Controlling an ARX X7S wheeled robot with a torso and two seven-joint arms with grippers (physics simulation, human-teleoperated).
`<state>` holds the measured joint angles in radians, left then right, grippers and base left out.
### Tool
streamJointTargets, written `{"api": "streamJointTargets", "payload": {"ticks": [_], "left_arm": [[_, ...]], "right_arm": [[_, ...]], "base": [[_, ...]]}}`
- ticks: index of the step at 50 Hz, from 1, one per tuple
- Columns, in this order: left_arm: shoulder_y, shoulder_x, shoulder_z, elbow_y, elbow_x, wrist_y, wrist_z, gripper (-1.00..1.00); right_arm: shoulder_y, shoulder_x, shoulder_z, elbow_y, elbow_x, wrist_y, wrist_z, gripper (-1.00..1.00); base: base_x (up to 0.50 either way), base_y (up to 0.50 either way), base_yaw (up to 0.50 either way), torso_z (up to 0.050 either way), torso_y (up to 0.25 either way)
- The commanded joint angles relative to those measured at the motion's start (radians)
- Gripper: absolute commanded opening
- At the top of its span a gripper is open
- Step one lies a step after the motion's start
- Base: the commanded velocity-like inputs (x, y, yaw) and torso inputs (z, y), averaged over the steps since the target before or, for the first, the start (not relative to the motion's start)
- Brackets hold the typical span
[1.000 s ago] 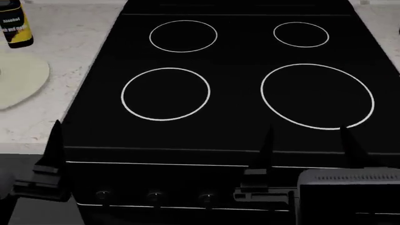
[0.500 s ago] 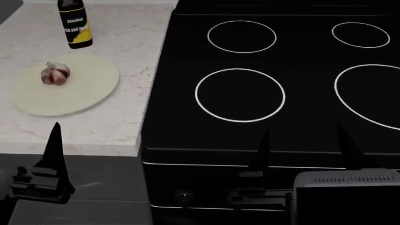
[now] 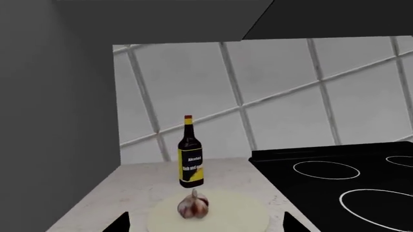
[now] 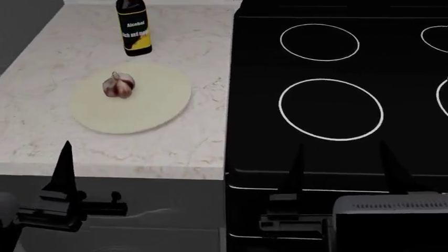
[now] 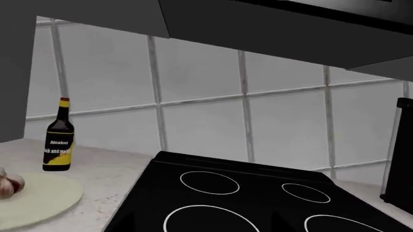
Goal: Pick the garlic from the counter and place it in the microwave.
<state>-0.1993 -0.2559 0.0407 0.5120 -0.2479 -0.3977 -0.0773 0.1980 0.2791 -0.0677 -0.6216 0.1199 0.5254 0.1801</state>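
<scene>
The garlic [image 4: 119, 85], a small off-white bulb with pinkish-brown streaks, sits on a pale round disc [image 4: 140, 105] on the cream counter [image 4: 63, 136], left of the black stovetop [image 4: 336, 105]. In the left wrist view the garlic [image 3: 193, 205] lies ahead between the spread tips of my left gripper [image 3: 205, 228], which is open and empty. In the head view only one left finger [image 4: 64, 165] shows, near the counter's front edge. My right gripper [image 4: 344, 168] is open and empty over the stove's front edge. The garlic also shows in the right wrist view [image 5: 7, 183]. No microwave is clearly identifiable.
A dark bottle with a yellow label [image 4: 133, 29] stands just behind the disc. A dark wall or cabinet [image 3: 51, 121] borders the counter's left side. A dark overhead unit [image 5: 290, 24] hangs above the stove. The tiled wall [image 5: 213, 121] is behind.
The head view has shifted left: the stovetop slid right in the picture and the disc and garlic came fully into view. Both grippers keep their places in the view, still open.
</scene>
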Motion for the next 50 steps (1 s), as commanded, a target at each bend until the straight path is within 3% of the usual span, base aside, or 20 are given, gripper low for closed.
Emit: {"api": "streamJointTargets", "payload": {"ticks": [1, 50], "left_arm": [[0.002, 0.003, 0.000, -0.003, -0.019, -0.009, -0.005, 1.00], [0.002, -0.003, -0.013, 0.012, -0.077, -0.025, -0.034, 1.00]], "right_arm": [[-0.002, 0.001, 0.003, 0.002, 0.008, -0.001, 0.007, 1.00], [0.002, 0.017, -0.014, -0.019, 0.024, 0.001, 0.024, 1.00]], "base": [[0.49, 0.00, 0.00, 0.000, 0.000], [0.47, 0.00, 0.00, 0.000, 0.001]]}}
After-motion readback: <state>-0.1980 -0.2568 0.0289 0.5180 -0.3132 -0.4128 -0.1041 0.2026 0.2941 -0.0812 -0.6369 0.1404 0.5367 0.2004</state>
